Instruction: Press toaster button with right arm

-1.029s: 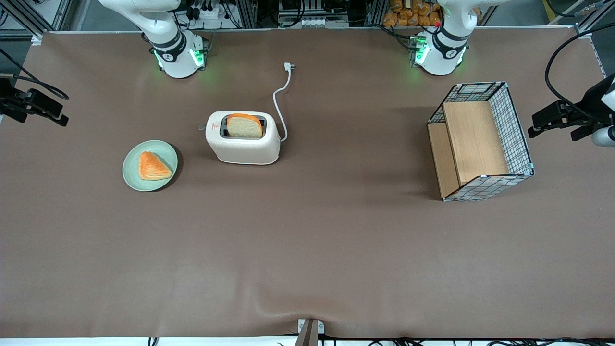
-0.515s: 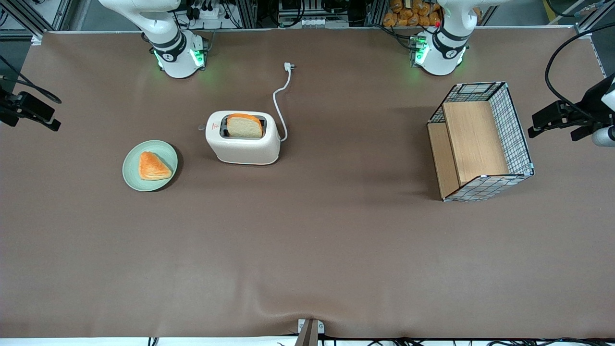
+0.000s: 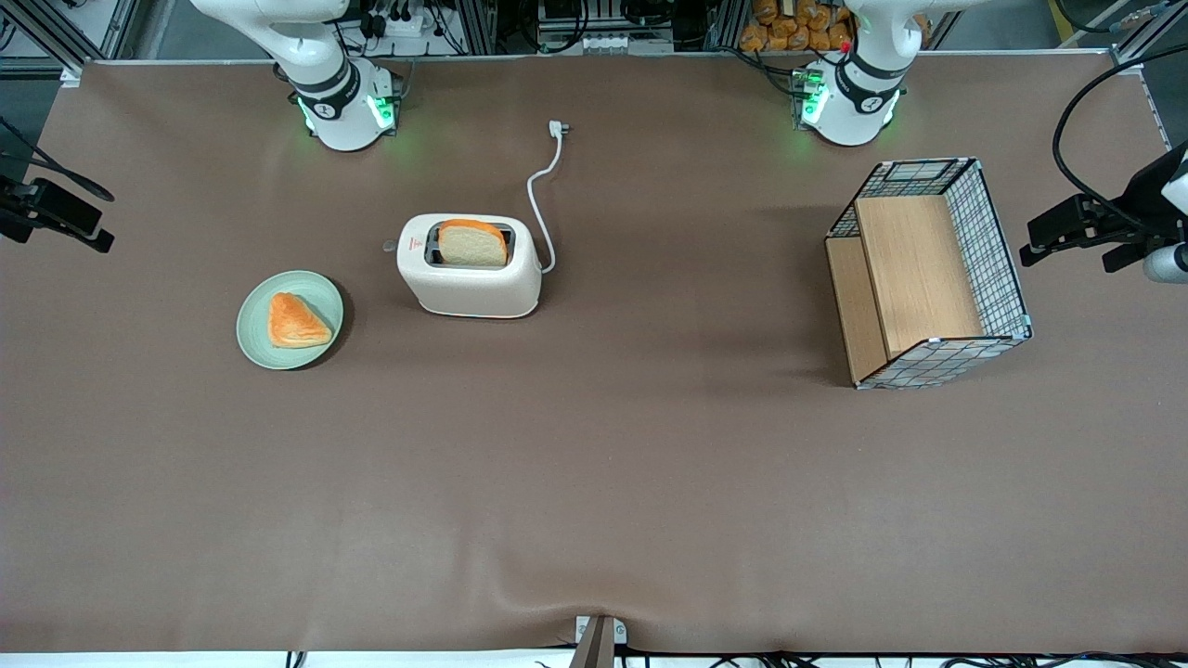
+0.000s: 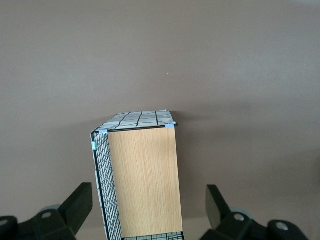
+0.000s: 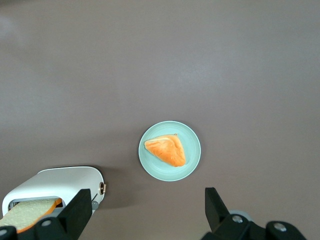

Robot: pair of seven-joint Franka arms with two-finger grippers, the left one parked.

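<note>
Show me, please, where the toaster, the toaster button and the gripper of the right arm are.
toaster [image 3: 469,288]: front view, its cream side wall.
toaster button [image 3: 390,247]: front view, the grey tab on the narrow side.
gripper [image 5: 148,212]: right wrist view, midway between its two open fingertips, above the table.

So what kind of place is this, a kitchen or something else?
Probably a robot lab set up as a kitchen. The toaster and a plate sit on a brown mat on a framed table with robot bases. The gripper, fingers open, hangs at the working arm's end.
</note>
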